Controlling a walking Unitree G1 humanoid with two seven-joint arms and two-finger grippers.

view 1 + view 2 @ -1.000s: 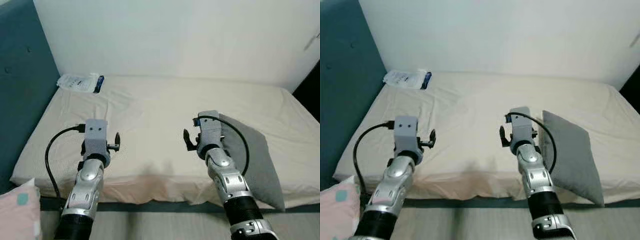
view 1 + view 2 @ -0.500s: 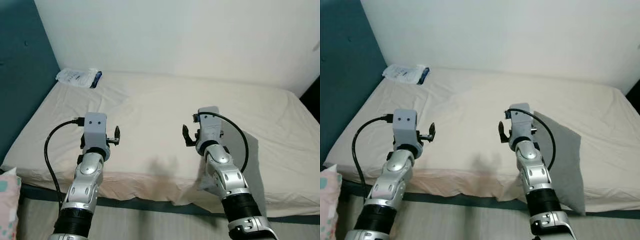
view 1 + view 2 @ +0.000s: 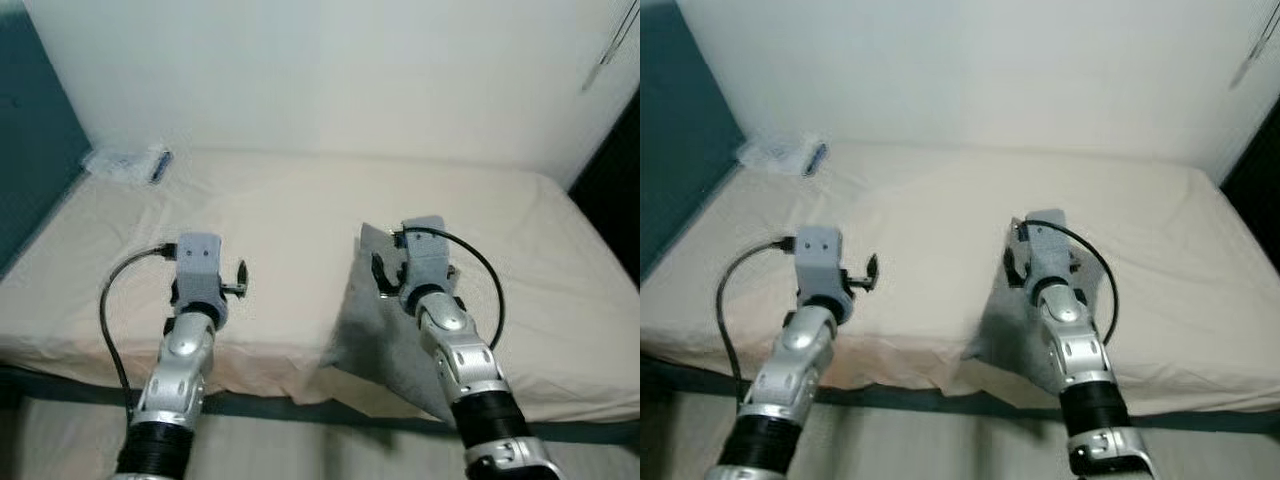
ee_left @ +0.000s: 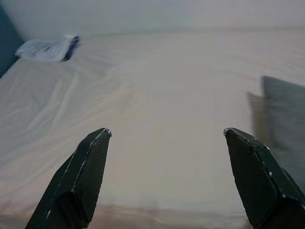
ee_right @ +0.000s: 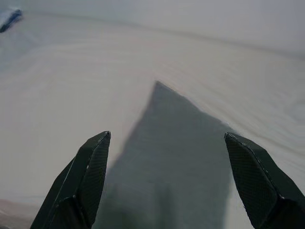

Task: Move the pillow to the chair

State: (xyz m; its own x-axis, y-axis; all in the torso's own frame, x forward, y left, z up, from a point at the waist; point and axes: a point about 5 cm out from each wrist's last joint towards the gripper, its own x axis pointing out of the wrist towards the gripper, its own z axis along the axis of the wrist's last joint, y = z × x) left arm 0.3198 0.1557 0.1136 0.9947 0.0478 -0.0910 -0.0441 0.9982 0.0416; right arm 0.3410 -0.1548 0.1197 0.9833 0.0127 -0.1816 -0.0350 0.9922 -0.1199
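Observation:
The grey pillow (image 3: 362, 325) lies on the beige bed (image 3: 290, 205), at its near edge, with one corner hanging over the side. My right gripper (image 5: 167, 135) hovers open high above the pillow (image 5: 176, 162), whose far corner points away between the fingers. Over bare sheet to the pillow's left, my left gripper (image 4: 165, 131) is open and holds nothing. From the left wrist the pillow (image 4: 282, 112) sits off beside the right finger. Both forearms reach forward over the bed's near edge.
A white packet with a blue end (image 3: 125, 162) lies at the bed's far left corner. A teal headboard (image 3: 30, 120) rises on the left, a white wall (image 3: 330, 70) behind. A dark panel (image 3: 612, 190) borders the bed's right side. Floor (image 3: 300, 450) runs along the near edge.
The whole picture has shifted, so the camera moved right. The pillow now sits under the right gripper instead of to its right. A pink cushion at lower left has left the picture.

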